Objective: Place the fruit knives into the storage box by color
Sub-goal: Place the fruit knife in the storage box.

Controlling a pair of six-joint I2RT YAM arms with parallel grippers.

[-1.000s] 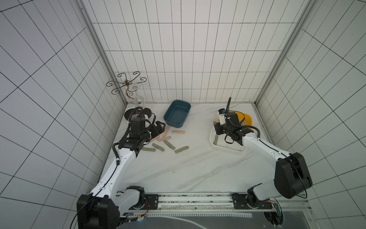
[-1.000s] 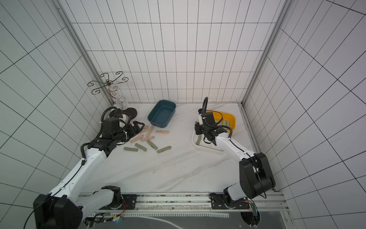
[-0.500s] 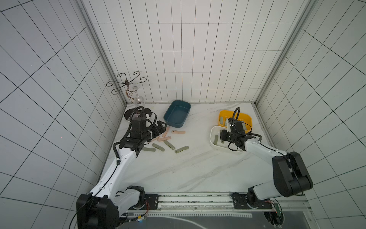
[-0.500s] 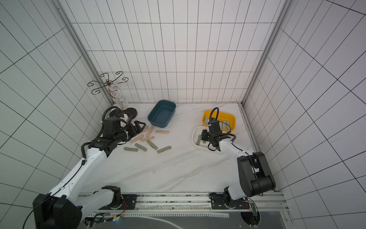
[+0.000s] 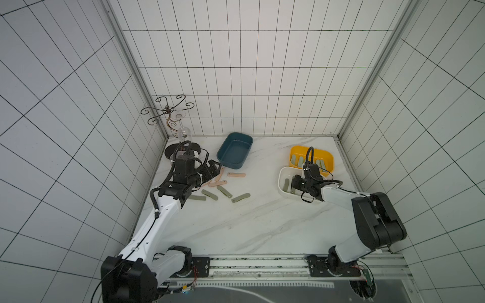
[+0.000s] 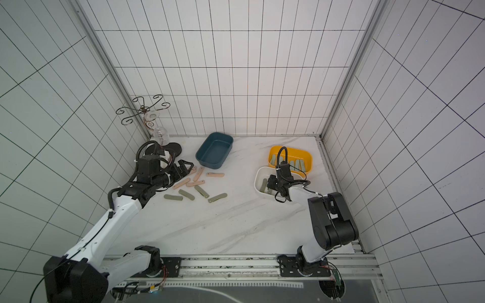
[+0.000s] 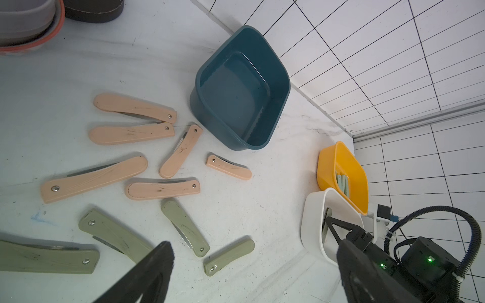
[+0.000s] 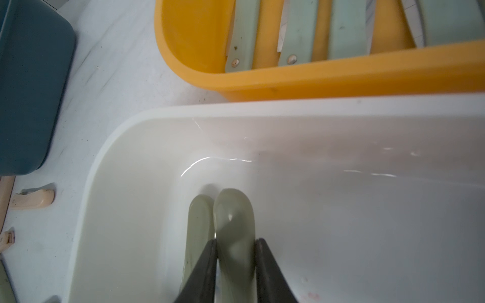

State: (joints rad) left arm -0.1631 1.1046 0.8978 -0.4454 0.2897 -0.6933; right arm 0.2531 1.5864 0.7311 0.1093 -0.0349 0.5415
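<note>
Right gripper (image 8: 236, 241) pinches an olive knife (image 8: 233, 212) inside the white box (image 8: 147, 115) — left gripper (image 5: 214, 169) gapes wide over loose pink knives (image 7: 162, 189).

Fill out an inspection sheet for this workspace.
Surface: white marbled tabletop, no spills seen.
Job's things: six peach knives and four olive knives loose by the empty blue box; mint knives in the yellow box.
Clutter: wire glass rack holding a wine glass.
Hands: left hand open near the peach knives; right hand shut on an olive knife inside the white box, beside another.
Cables: black hose looped at each wrist.
Surroundings: white tiled walls.
</note>
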